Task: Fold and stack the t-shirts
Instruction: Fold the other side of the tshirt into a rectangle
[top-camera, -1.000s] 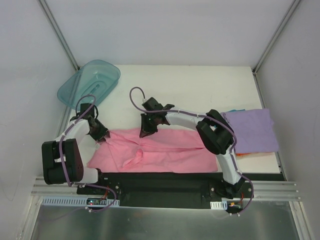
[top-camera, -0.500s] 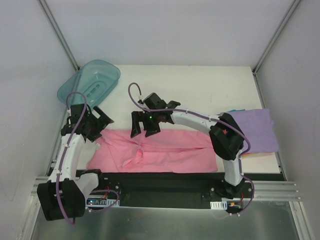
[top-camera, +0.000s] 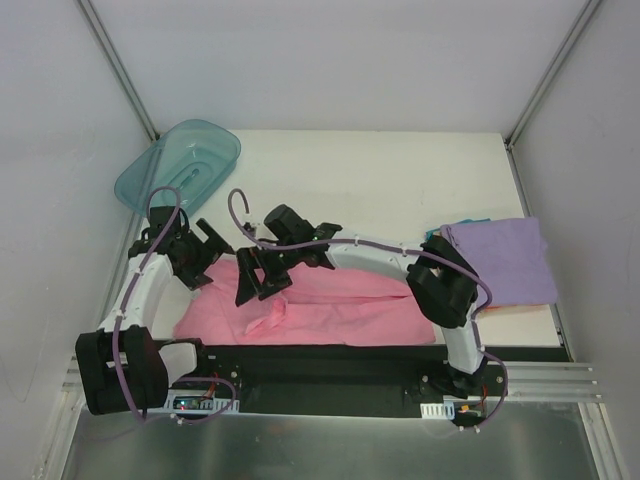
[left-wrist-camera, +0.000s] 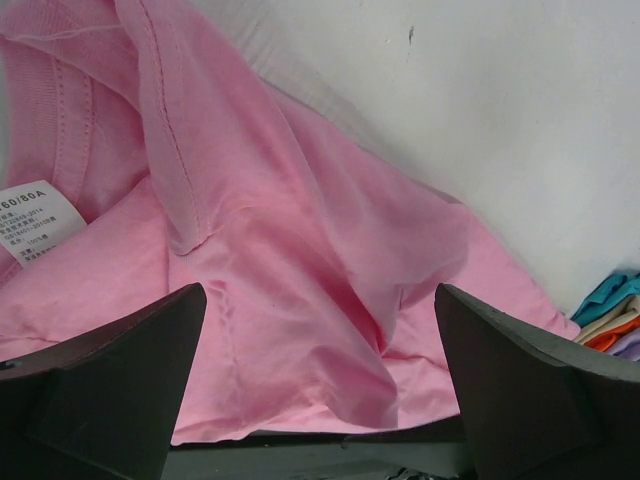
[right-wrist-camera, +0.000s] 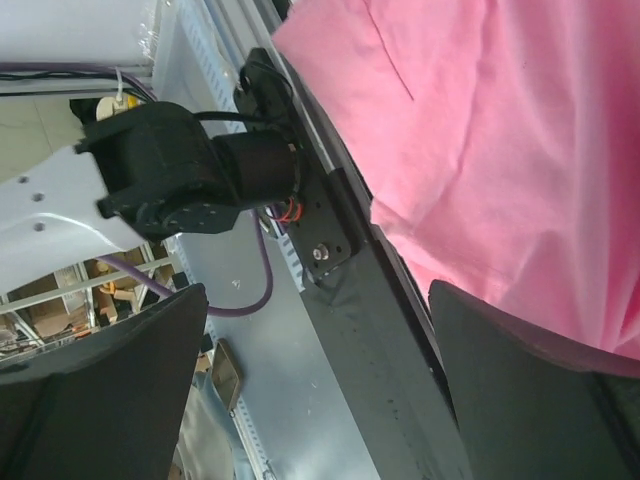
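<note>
The pink t-shirt (top-camera: 340, 300) lies folded into a long band along the table's near edge, bunched at its left part. My left gripper (top-camera: 205, 252) hovers open over the shirt's left end; in the left wrist view the pink t-shirt (left-wrist-camera: 300, 260) and its white neck label (left-wrist-camera: 30, 222) lie below the open left gripper (left-wrist-camera: 320, 400), untouched. My right gripper (top-camera: 260, 283) is open above the shirt's left part, and the right gripper (right-wrist-camera: 315, 390) holds nothing. A folded stack with the lavender t-shirt (top-camera: 500, 260) on top, orange (top-camera: 497, 308) and teal (top-camera: 447, 232) edges showing, sits at the right.
A translucent teal tub (top-camera: 180, 165) leans at the back left corner. A black rail (right-wrist-camera: 400, 340) runs along the table's near edge, with the left arm's base (right-wrist-camera: 170, 175) beside it. White enclosure walls stand on three sides.
Both grippers have opened and let go of the pink shirt. The right gripper has swung left and nearer over the shirt's left part; the left gripper has lifted slightly off the left end.
</note>
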